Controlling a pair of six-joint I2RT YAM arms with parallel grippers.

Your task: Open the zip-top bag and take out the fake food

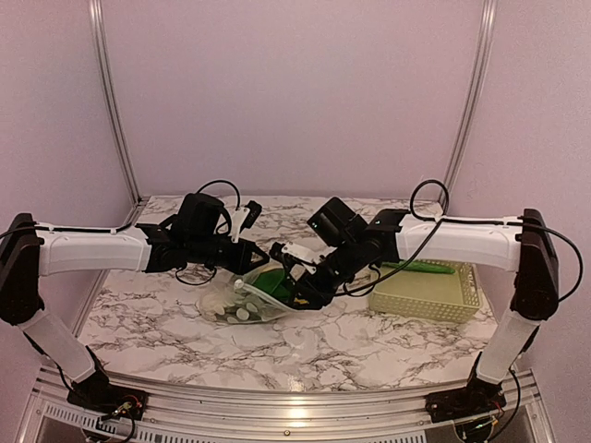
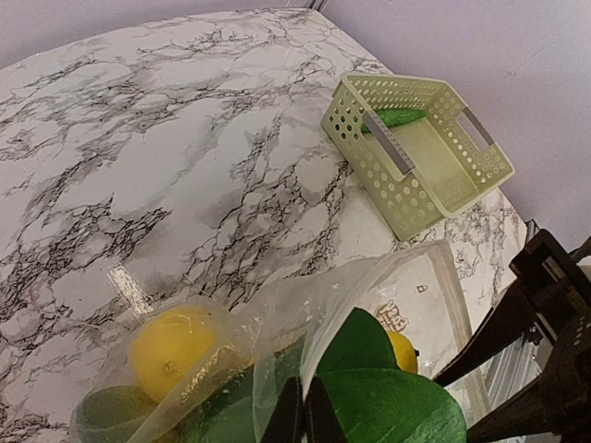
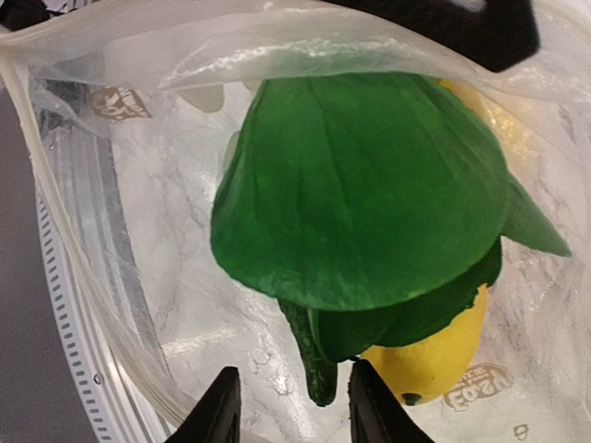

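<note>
Bag (image 1: pixel 242 303) is lying around the middle of the marble table (image 1: pixel 138 323), its dotted clear film sagging onto the surface and its mouth facing the right edge. Toy food (image 1: pixel 270 280) is sitting inside it: a broad green leaf (image 3: pixel 369 185) is covering most of the opening, one lemon (image 2: pixel 174 353) is resting deeper in the bag, and a second lemon (image 2: pixel 404 351) is lying just behind the leaf. Left gripper (image 2: pixel 302 411) is reaching in from the left edge and is clenched on the bag's upper film, holding it lifted off the table. Right gripper (image 3: pixel 294 406) is pointing into the mouth from the right, with fingers (image 3: pixel 226 406) spread; the leaf's stem is hanging between them, and neither finger is pressing on it. Farther toward the right edge, a yellow-green basket (image 2: pixel 434 198) is standing well apart from the bag, with a long green piece (image 2: pixel 392 118) lying along its far end.
</note>
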